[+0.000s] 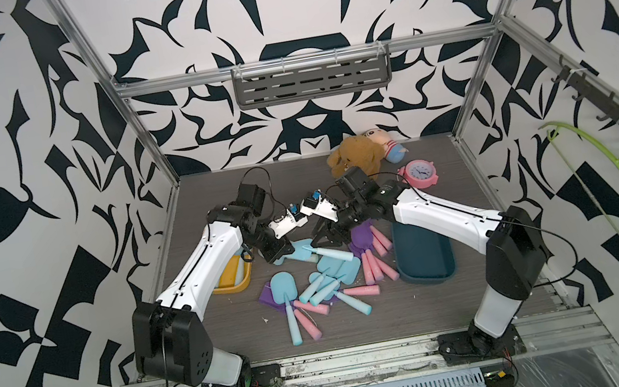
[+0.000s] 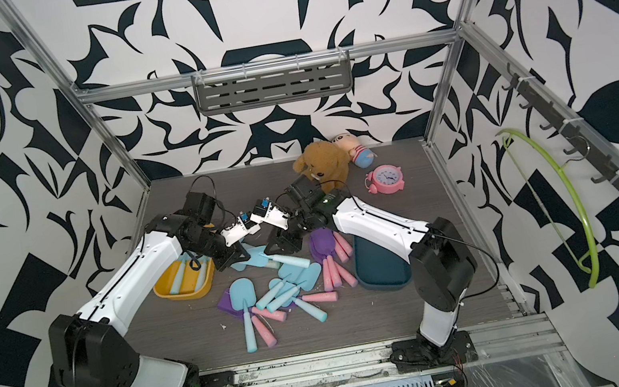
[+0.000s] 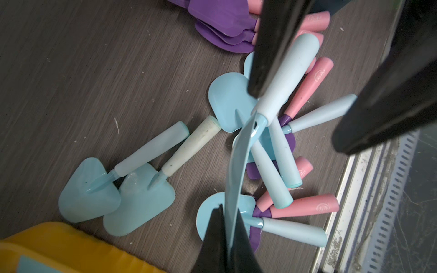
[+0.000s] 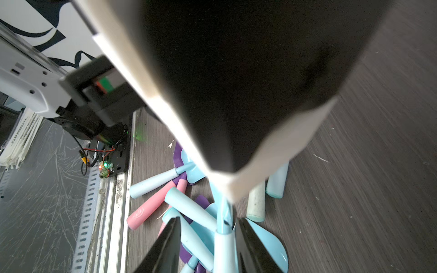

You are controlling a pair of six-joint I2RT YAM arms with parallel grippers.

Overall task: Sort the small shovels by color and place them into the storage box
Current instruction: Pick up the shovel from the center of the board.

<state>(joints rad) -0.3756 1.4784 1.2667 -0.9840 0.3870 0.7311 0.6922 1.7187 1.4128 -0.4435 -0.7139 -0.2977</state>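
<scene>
Left wrist, glossy thin-bladed blue shovel (image 3: 238,160), pinched in left gripper (image 3: 228,216)

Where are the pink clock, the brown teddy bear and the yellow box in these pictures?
pink clock (image 1: 418,171), in a top view, on its dial.
brown teddy bear (image 1: 356,154), in a top view, on its body.
yellow box (image 2: 184,295), in a top view, on its front wall.

blue shovels (image 1: 283,285): your messy middle heap, a few in the yellow box (image 2: 189,295)
purple shovels (image 1: 362,237): stacked right beside the dark box (image 1: 427,256)
</scene>
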